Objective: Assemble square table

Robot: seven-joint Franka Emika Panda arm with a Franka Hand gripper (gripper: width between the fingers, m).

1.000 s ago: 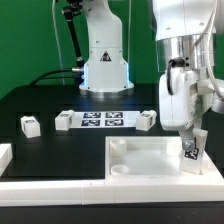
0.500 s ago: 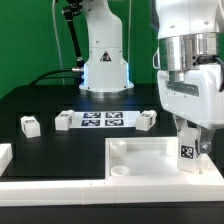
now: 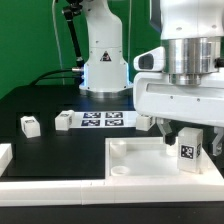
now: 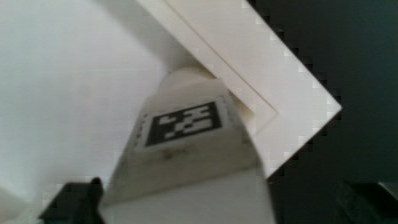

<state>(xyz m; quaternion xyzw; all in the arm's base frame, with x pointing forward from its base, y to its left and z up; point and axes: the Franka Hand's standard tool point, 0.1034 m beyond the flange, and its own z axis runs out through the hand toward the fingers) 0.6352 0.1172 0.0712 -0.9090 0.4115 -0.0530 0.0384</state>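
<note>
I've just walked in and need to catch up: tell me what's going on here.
The Panda arm hangs over the white square tabletop. Its jaws are open on either side of one leg, not gripping it. That leg stands upright at the tabletop's corner on the exterior view's right. Three more legs lie loose on the black table near the marker board.

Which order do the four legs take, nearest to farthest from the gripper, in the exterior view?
1. Standing leg, on the tabletop, between the gripper's open jaws.
2. Right-end leg, at the marker board's end on the exterior view's right.
3. Left-end leg, at its other end.
4. Far-left leg, alone.
</note>
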